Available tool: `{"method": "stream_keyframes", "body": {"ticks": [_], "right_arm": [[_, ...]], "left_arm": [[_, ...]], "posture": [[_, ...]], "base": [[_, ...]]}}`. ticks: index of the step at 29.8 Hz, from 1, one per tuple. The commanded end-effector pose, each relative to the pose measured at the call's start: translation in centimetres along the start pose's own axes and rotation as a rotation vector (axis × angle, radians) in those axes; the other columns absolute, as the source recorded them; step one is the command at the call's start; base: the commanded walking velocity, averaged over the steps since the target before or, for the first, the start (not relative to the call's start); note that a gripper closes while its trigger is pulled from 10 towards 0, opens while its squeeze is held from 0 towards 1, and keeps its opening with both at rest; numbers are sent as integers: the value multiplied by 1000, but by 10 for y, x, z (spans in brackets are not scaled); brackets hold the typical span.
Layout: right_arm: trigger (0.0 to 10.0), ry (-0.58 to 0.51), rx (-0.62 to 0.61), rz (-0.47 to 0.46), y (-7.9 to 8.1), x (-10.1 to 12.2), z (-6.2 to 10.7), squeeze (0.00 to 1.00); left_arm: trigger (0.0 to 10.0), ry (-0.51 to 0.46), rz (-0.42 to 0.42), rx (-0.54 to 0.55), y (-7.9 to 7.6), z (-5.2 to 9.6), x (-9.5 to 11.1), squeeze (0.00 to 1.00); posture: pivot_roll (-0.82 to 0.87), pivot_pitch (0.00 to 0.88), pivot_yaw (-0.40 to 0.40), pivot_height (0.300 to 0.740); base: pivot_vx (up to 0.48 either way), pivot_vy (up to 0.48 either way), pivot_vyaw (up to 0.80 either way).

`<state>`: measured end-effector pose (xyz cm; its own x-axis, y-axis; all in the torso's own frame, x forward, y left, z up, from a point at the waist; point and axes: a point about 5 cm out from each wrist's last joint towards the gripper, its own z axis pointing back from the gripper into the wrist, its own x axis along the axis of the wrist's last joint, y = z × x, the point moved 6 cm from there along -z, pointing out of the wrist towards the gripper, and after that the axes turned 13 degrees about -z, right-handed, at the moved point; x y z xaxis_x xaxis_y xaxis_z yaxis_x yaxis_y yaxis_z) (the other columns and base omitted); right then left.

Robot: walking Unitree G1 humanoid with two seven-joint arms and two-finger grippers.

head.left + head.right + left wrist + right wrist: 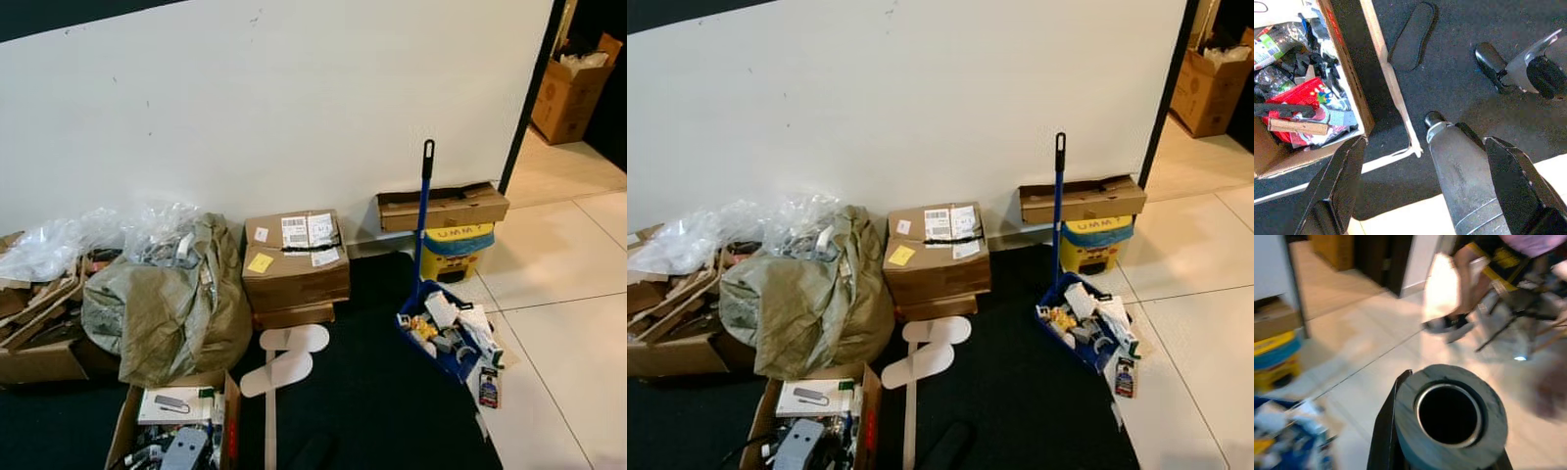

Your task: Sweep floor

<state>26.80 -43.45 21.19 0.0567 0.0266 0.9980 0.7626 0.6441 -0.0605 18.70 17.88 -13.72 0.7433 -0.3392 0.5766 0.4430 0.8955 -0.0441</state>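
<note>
The robot faces a white wall (294, 98) with clutter stacked along its foot, half on a black mat (382, 392), half on pale tile floor (568, 333). Biggest item is the olive sack (167, 304) slumped near the mat's left edge, then the taped box (294, 259) mid-wall, then an open carton (176, 426) of odds and ends at the mat's near edge. The blue dustpan (441, 338), already heaped with scraps, sits right on the mat's right edge where tile begins, its handle (423, 215) upright against a flat box (443, 206) and yellow bin (456, 250).

Left hand (1425, 191) hangs low over the mat beside the carton, fingers spread, nothing between them. Right hand (1449, 426) is wrapped round a grey tube, likely the broom's handle; a person's legs (1459, 293) are near on the tile.

Risks, by judgement: a wide stroke could tip the overfull pan and spill it, or snag the white slippers (284, 357) and loose cardboard strip (269, 421) lying mid-mat. The person sits within the broom's swing.
</note>
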Motion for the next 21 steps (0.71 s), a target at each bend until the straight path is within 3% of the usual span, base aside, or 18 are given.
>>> {"method": "stream_keyframes", "body": {"ticks": [1, 3, 5, 7, 8, 11, 12, 14, 15, 16, 18, 19, 21], "right_arm": [[10000, -17, 50, -37, 13, 2, 1, 0], [10000, -17, 50, -37, 13, 2, 1, 0], [10000, 31, 63, -39, 20, -26, 4, 0], [10000, 31, 63, -39, 20, -26, 4, 0], [10000, 59, 69, -27, 24, -43, 7, 0], [10000, 74, 91, -27, 32, -56, 11, 0], [10000, 83, 136, -25, 46, -68, 17, 0], [10000, 83, 136, -25, 46, -68, 17, 0], [10000, 95, 177, -33, 60, -78, 22, 0], [10000, 95, 177, -33, 60, -78, 22, 0], [10000, 125, 243, -52, 84, -95, 35, 0], [10000, 125, 243, -52, 84, -95, 35, 0], [10000, 144, 286, -56, 102, -104, 44, 0]], "left_arm": [[10000, 23, 3, 22, 11, 6, -8, 0], [10000, 23, 3, 22, 11, 6, -8, 0], [10000, 24, -1, 26, 12, 6, -9, 0], [10000, 24, -1, 26, 12, 6, -9, 0], [10000, 25, -6, 32, 12, 6, -9, 0], [10000, 28, -15, 41, 13, 7, -10, 0], [10000, 27, -27, 59, 16, 7, -9, 0], [10000, 27, -27, 59, 16, 7, -9, 0], [10000, 20, -35, 87, 21, 8, -7, 0], [10000, 20, -35, 87, 21, 8, -7, 0], [10000, -15, -28, 145, 33, 8, 4, 0], [10000, -15, -28, 145, 33, 8, 4, 0], [10000, -52, -26, 180, 40, 7, 19, 0]], "posture": [[-190, 44, 133, 740], [-190, 44, 133, 740], [-186, 42, 135, 740], [-186, 42, 135, 740], [-184, 41, 135, 740], [-184, 41, 135, 740], [-183, 43, 135, 740], [-183, 43, 135, 740], [-183, 43, 135, 740], [-183, 43, 135, 740], [-175, 44, 135, 740], [-175, 44, 135, 740], [-168, 42, 131, 740]], "base": [[0, 0, 0], [0, 0, 0], [0, 0, 0], [0, 0, 0], [0, 0, 0], [0, 0, 0], [0, 0, -419], [0, 0, -419], [0, 0, -800], [0, 0, -800], [0, 0, -800], [0, 0, -800], [0, 0, -800]]}}
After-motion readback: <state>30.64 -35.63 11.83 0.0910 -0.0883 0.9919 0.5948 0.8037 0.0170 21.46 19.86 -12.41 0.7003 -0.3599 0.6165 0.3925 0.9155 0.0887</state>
